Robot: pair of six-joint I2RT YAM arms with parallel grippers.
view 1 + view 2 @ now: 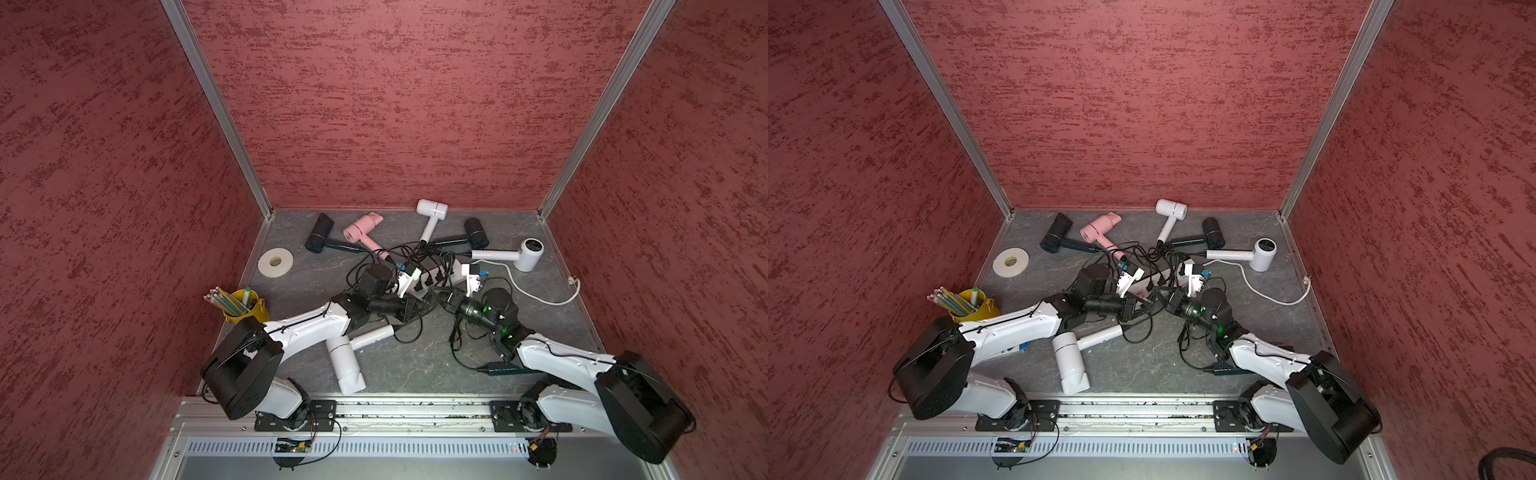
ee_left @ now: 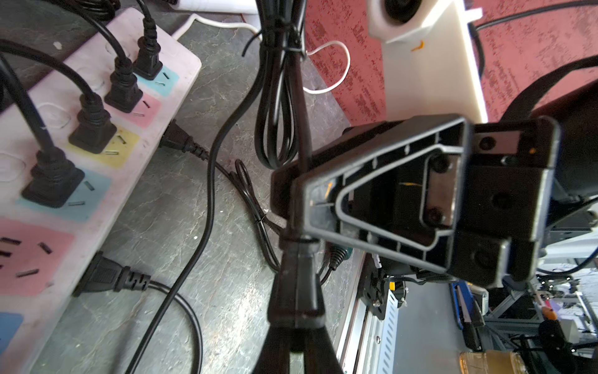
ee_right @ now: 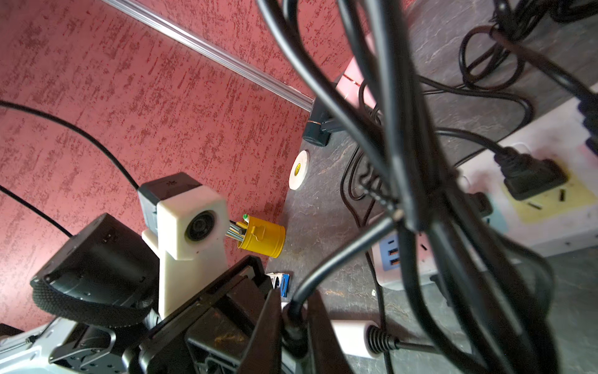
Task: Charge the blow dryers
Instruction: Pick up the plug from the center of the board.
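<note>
Several blow dryers lie around the white power strip [image 1: 440, 276]: black [image 1: 319, 239], pink [image 1: 360, 228], white [image 1: 432, 210], black [image 1: 473, 232] and white [image 1: 528, 251] at the back. A large white one [image 1: 345, 361] lies at the front, and a dark green one [image 1: 500, 368] is partly under my right arm. Several black plugs sit in the power strip [image 2: 97, 145]. My left gripper [image 2: 296, 327] is shut on a loose black plug [image 2: 296, 291]. My right gripper [image 3: 295, 307] is slightly open around the same black cord [image 3: 326, 268] just behind the plug. Both grippers meet beside the strip's near end.
A roll of white tape [image 1: 275, 262] lies at the back left. A yellow cup of pencils [image 1: 243, 307] stands by my left arm. Tangled black cords [image 1: 415, 253] cover the strip, whose white cable [image 1: 540, 293] runs right. Red walls enclose three sides.
</note>
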